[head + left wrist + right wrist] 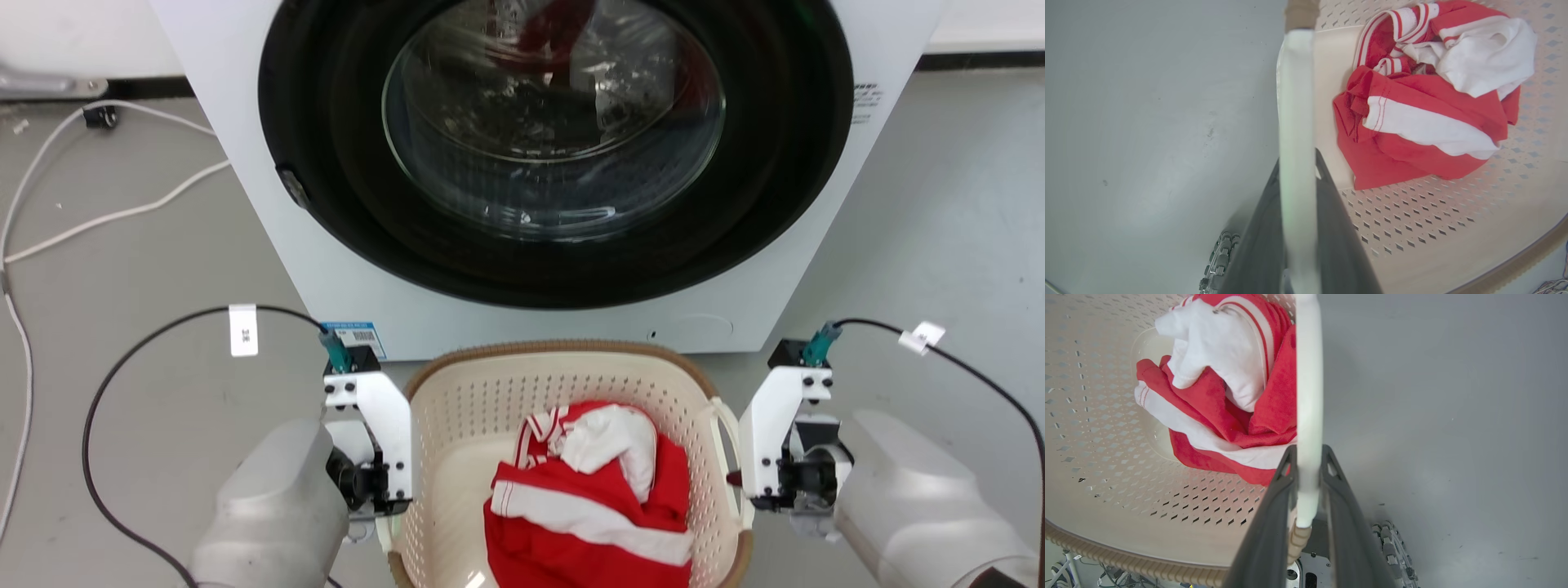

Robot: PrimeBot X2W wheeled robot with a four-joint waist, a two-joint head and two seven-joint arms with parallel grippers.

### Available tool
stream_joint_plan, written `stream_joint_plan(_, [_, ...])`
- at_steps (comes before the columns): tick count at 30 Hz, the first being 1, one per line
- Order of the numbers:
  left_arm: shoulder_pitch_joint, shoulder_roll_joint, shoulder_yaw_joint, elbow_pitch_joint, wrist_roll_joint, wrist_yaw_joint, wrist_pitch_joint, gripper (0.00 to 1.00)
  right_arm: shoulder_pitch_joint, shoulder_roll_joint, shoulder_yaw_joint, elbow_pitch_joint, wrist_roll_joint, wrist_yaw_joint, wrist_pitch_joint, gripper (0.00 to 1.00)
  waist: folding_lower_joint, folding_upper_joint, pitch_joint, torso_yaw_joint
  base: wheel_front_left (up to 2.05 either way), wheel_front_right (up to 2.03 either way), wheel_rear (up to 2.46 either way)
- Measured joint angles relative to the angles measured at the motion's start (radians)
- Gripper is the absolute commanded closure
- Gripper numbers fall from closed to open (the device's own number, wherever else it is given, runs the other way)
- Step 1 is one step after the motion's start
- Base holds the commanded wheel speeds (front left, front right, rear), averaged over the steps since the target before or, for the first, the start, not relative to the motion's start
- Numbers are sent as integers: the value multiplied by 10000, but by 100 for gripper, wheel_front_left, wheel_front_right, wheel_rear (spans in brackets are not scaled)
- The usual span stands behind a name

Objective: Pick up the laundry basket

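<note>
1. Standing just behind the cream perforated plastic laundry basket [490, 400], with its brown woven-look rim, a white front-loading washer [326, 269] with a round, dark-framed glass door is seen.
2. A crumpled red-and-white striped garment [588, 490] is contained inside the basket, on its bottom.
3. The left gripper [1298, 159] is placed at the basket's left side. It is clenched on the white loop handle [1296, 81] there, which is pinched between the two long dark fingers.
4. The right gripper [1308, 449] is placed at the basket's right side. It is likewise clamped tight on that side's white loop handle [1308, 375].
5. A smooth grey floor [122, 269] is seen around the basket, and loose white cables [114, 216] are laid well off to its left.
6. Whether the basket is resting on that floor cannot be told.
</note>
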Motion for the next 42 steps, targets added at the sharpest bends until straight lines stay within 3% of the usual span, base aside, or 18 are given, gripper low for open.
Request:
stream_joint_plan(10, [462,27,-316,10,-345,10,58,100,378,199,2,224,63,-29,217,100,0,0,-572,-17,0,0,0])
stream_joint_plan(42, [526,140,-1005,100,-1104,12,-182,100,420,324,-10,313,40,-31,222,100,2,0,-651,-85,0,0,0])
